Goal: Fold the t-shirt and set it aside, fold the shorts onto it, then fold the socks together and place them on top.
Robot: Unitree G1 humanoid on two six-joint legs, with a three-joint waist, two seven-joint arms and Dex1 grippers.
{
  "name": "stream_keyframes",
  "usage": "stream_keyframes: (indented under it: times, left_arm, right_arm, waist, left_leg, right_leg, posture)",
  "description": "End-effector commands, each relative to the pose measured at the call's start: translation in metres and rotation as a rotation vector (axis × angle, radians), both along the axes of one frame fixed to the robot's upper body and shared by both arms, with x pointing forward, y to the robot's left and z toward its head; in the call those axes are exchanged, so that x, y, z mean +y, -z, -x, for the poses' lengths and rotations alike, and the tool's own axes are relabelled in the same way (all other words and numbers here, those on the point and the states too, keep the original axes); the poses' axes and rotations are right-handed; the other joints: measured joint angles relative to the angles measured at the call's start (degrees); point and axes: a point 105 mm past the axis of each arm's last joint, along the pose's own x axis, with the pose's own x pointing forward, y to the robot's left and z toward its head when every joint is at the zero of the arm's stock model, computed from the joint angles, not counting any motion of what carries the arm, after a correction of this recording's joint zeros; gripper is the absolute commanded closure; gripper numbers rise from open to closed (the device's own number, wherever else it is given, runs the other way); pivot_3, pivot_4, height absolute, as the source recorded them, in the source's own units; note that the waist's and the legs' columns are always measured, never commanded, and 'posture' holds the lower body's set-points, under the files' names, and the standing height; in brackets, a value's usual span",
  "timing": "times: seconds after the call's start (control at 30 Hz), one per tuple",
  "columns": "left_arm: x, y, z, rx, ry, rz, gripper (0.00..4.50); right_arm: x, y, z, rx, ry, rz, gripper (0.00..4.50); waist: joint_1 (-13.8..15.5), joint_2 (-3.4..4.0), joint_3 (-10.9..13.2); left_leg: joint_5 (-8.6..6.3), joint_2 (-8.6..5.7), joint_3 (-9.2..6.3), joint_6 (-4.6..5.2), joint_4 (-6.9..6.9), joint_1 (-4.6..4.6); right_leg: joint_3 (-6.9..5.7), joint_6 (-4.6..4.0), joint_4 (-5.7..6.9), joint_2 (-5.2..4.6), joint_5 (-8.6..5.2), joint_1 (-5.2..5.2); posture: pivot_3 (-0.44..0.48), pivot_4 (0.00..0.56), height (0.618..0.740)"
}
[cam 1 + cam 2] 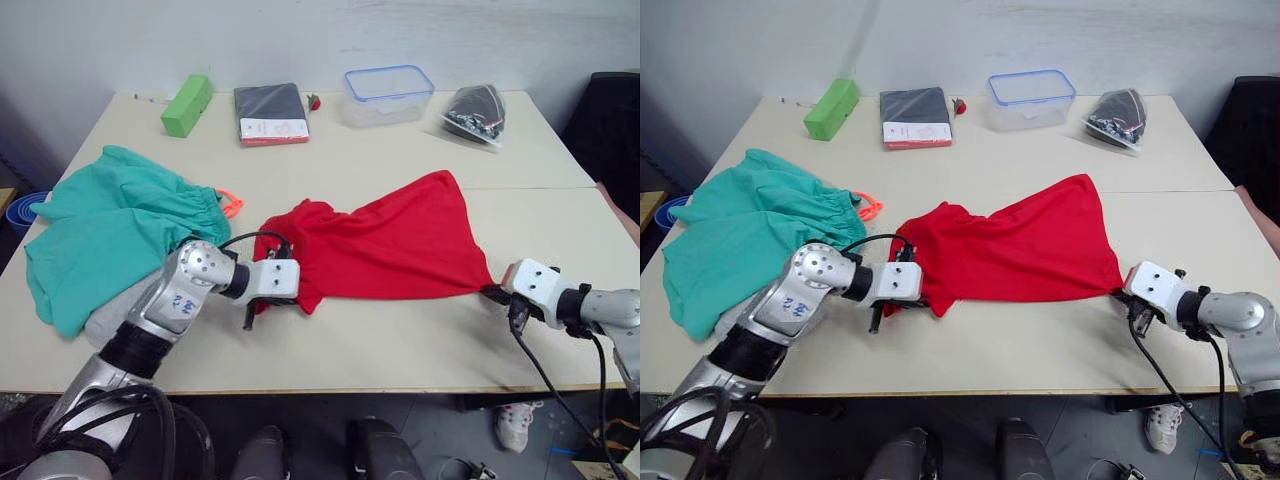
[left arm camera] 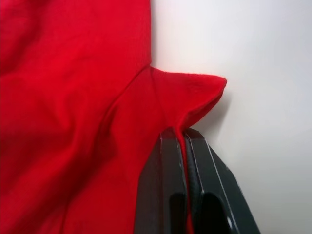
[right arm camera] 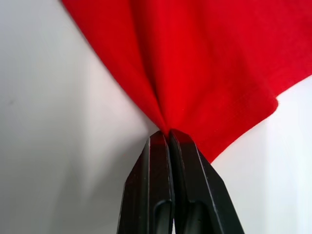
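At the table's [image 1: 400, 350] left edge lie the shorts [image 1: 110, 235], spread in a teal heap, their orange drawstring [image 1: 231, 203] curling out toward the middle. A patch of grey cloth [image 1: 115, 315] peeks from under their near edge — whether it is the socks cannot be told. Just beside the shorts, the left gripper [image 2: 184, 139] is clamped on a fold of the t-shirt [image 1: 400, 245], the fabric pinched between both fingers at the shirt's left end. The t-shirt stretches across the table's centre, bunched at the left and fanning wide before narrowing to a point at the right. There the right gripper [image 3: 169, 134] is closed on that corner — fingers pressed together with red cloth between them. Along the far edge sit a green block [image 1: 187, 104], a dark packet [image 1: 270, 113], a clear box [image 1: 388, 95] and a bag [image 1: 476, 112].
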Motion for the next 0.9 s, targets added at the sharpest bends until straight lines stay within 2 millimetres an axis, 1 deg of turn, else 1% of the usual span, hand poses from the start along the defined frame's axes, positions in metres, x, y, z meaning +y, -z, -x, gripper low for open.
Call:
stream_keyframes:
  times: [0.03,0.13,0.3,0.4,0.53,0.67,0.9]
  left_arm:
    - [0.008,-0.01,0.01,-0.004,0.024,0.011,4.5]
    - [0.012,-0.009,0.015,0.011,0.013,0.018,4.5]
    - [0.011,-0.009,0.017,0.015,-0.002,0.034,4.5]
    - [0.008,-0.011,0.015,0.008,-0.012,0.05,4.5]
    - [0.007,-0.013,0.013,0.0,-0.016,0.053,4.5]
    - [0.008,-0.013,0.013,-0.001,-0.015,0.051,4.5]
    - [0.007,-0.014,0.012,-0.008,-0.013,0.05,4.5]
  right_arm:
    - [0.001,-0.017,0.007,0.002,-0.05,-0.003,4.48]
    - [0.004,-0.018,0.014,0.022,-0.091,0.004,4.48]
    - [0.008,-0.013,0.02,0.039,-0.114,0.0,4.48]
    - [0.009,-0.01,0.022,0.066,-0.108,-0.018,3.83]
    - [0.015,-0.015,0.025,0.026,-0.145,-0.015,2.58]
    - [0.023,-0.015,0.033,0.034,-0.19,-0.032,2.58]
    - [0.021,-0.01,0.033,0.02,-0.181,-0.002,2.58]
  waist:
    - [0.0,0.01,0.01]
    - [0.0,0.02,0.01]
    - [0.01,0.02,0.01]
    - [0.01,0.02,0.01]
    - [-0.01,0.01,0.01]
    - [0.0,0.01,0.01]
    - [-0.02,0.01,0.01]
  left_leg:
    - [-0.04,-0.01,0.0,0.07,-0.03,0.02]
    - [-0.08,-0.01,0.0,0.14,-0.01,0.01]
    - [-0.11,-0.02,0.0,0.19,-0.01,0.01]
    - [-0.11,-0.04,0.0,0.19,-0.01,0.0]
    - [-0.11,-0.03,0.01,0.19,-0.01,0.01]
    - [-0.11,-0.04,0.01,0.19,-0.01,0.01]
    - [-0.11,-0.04,0.01,0.19,-0.01,0.01]
  right_leg:
    - [0.0,0.0,-0.01,-0.02,0.0,0.0]
    - [0.0,0.0,-0.02,-0.06,0.0,0.01]
    - [-0.01,0.0,-0.03,-0.07,0.0,0.01]
    - [-0.01,0.0,-0.03,-0.08,0.0,0.01]
    - [0.0,0.0,-0.02,-0.08,0.0,0.0]
    - [-0.01,0.0,-0.02,-0.08,0.0,0.01]
    - [-0.01,0.0,-0.03,-0.08,0.0,0.01]
  posture:
    - [0.0,0.15,0.74]
    - [0.0,0.15,0.74]
    - [0.0,0.15,0.74]
    - [0.0,0.15,0.74]
    - [0.0,0.15,0.74]
    - [0.0,0.15,0.74]
    - [0.0,0.15,0.74]
